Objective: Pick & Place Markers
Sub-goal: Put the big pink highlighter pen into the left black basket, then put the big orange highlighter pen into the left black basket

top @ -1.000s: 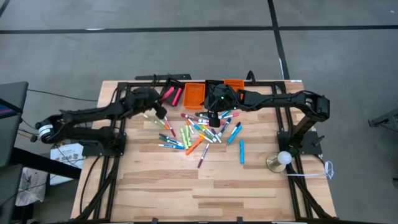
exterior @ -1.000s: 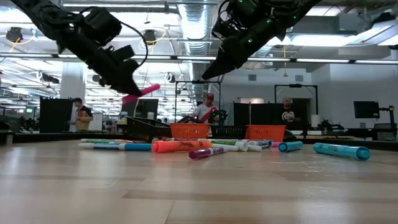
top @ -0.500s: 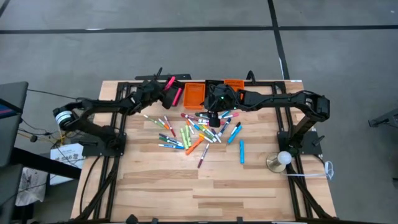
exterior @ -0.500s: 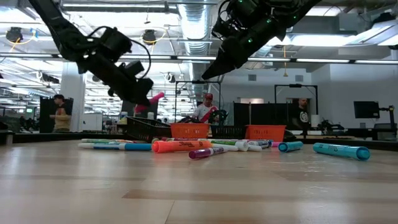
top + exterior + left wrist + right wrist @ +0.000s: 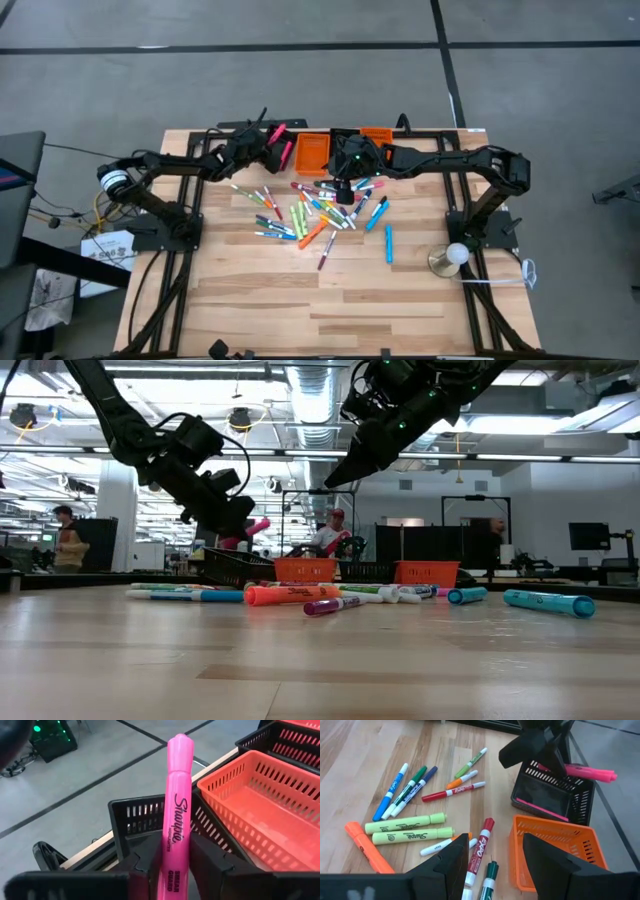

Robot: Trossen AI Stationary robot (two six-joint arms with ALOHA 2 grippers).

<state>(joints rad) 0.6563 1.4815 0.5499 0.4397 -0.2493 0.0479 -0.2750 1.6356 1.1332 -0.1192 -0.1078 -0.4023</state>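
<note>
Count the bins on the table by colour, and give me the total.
Black bins: 2
Orange bins: 2
Total: 4 bins, in one row along the table's far edge, alternating black and orange.

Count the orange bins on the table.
2. One orange bin sits at the far edge next to the black bin, over which the left gripper holds a pink marker. The second orange bin lies farther right, partly hidden behind the right arm.
</note>
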